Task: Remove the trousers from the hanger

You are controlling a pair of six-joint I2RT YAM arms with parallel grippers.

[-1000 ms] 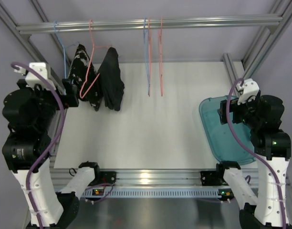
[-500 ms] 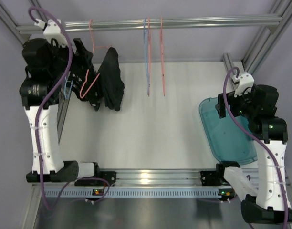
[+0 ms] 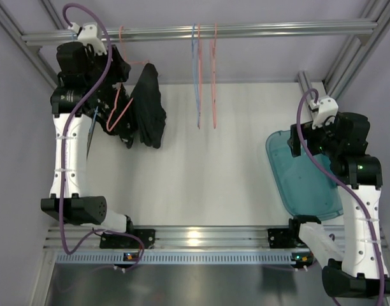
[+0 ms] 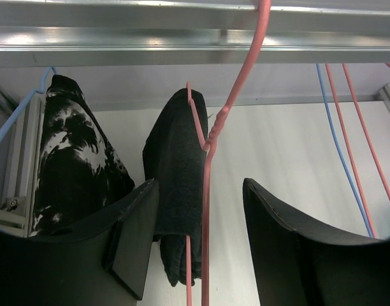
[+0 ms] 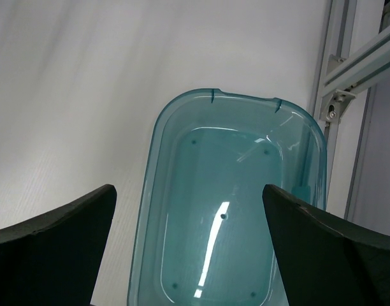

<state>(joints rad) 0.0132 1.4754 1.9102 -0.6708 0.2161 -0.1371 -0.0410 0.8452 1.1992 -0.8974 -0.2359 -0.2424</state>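
Teal see-through plastic bin (image 3: pixel 300 185) sat at right side of white table (image 3: pixel 201 185), one end at the table's right edge. Metal rail (image 3: pixel 265 29) ran across the back, overhead. Blue wire hanger (image 3: pixel 195 70) and pink wire hanger (image 3: pixel 214 76) hung side by side near mid-rail, well apart from bin. Aluminium frame post (image 3: pixel 348 57) stood behind bin.
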